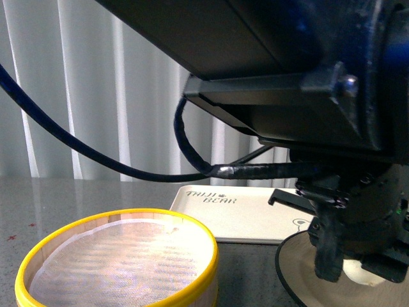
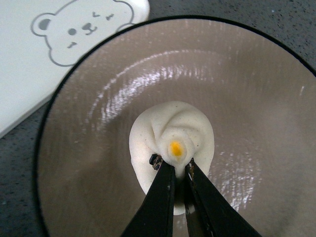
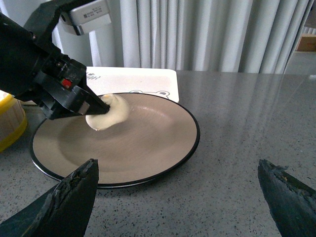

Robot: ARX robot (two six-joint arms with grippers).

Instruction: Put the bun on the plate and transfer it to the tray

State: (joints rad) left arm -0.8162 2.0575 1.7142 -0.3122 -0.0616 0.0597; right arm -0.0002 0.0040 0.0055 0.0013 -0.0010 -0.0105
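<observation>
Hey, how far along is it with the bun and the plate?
Nearly done: the bun is at the middle of the plate. In hand: the left gripper is shut on it, not yet released. Left: the plate is not yet on the tray; the open right gripper hovers nearby.

Indoor lab-like room, grey speckled tabletop (image 3: 247,123), white curtains (image 3: 207,34)
</observation>
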